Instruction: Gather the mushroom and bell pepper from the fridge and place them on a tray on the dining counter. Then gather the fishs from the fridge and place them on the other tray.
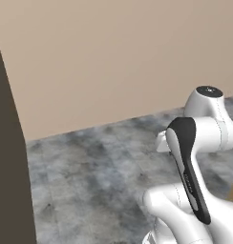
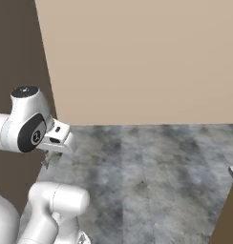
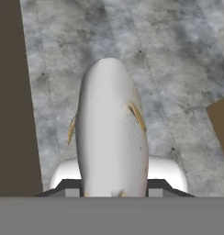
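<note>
Between the finger tips, at the bottom of the hand view, a fish (image 3: pixel 111 133) is sitting clamped in the gripper (image 3: pixel 114 188), jaws closed on its near end. Its silvery body is running straight out from the pincer along the camera's line of sight, long axis pointing away from the hand, with small tan fins showing on both flanks. It is hanging over grey mottled floor (image 3: pixel 178 69), not over any counter top or tray. Neither the dark wooden tray nor the dining counter is identifiable in these views, so which way the tray lies from the pincer cannot be told; judgement: this is a carrying stage, fish out of the fridge and not yet placed. In the right base view the gripper (image 2: pixel 50 159) is sitting low beside the arm, close to a dark brown panel (image 2: pixel 18 47). That panel is crowding one side; a brown edge (image 3: pixel 220 128) is showing on the other. Open floor is lying ahead up to the beige wall (image 2: pixel 147 62), leaving room to swing forward.
</note>
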You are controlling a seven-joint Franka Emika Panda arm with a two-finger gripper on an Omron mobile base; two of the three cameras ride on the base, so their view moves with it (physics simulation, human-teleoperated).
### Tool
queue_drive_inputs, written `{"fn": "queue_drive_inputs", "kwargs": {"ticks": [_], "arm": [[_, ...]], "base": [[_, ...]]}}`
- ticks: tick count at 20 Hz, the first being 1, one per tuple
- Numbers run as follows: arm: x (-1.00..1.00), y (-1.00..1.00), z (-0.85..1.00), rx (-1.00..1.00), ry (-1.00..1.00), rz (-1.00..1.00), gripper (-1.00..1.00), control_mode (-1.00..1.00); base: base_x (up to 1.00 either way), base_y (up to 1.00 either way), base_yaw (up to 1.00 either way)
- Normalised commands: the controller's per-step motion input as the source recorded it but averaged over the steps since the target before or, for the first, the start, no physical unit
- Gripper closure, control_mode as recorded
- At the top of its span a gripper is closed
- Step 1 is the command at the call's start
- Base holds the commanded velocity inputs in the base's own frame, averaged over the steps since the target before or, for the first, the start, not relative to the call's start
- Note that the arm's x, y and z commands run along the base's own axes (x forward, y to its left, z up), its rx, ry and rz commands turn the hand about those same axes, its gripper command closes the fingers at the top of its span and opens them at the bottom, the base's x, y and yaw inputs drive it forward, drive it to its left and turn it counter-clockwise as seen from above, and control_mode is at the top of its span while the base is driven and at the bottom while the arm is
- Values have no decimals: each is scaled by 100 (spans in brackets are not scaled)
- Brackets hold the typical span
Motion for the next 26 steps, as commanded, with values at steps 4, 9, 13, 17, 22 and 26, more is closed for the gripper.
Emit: {"fn": "queue_drive_inputs", "kwargs": {"ticks": [4,9,13,17,22,26], "arm": [[0,0,0,0,0,0,100,100],[0,0,0,0,0,0,100,100],[0,0,0,0,0,0,100,100],[0,0,0,0,0,0,100,100],[0,0,0,0,0,0,100,100],[0,0,0,0,0,0,100,100]], "base": [[71,43,-54],[70,58,-55],[64,59,-57],[59,61,-59],[57,76,-60],[54,84,-61]]}}
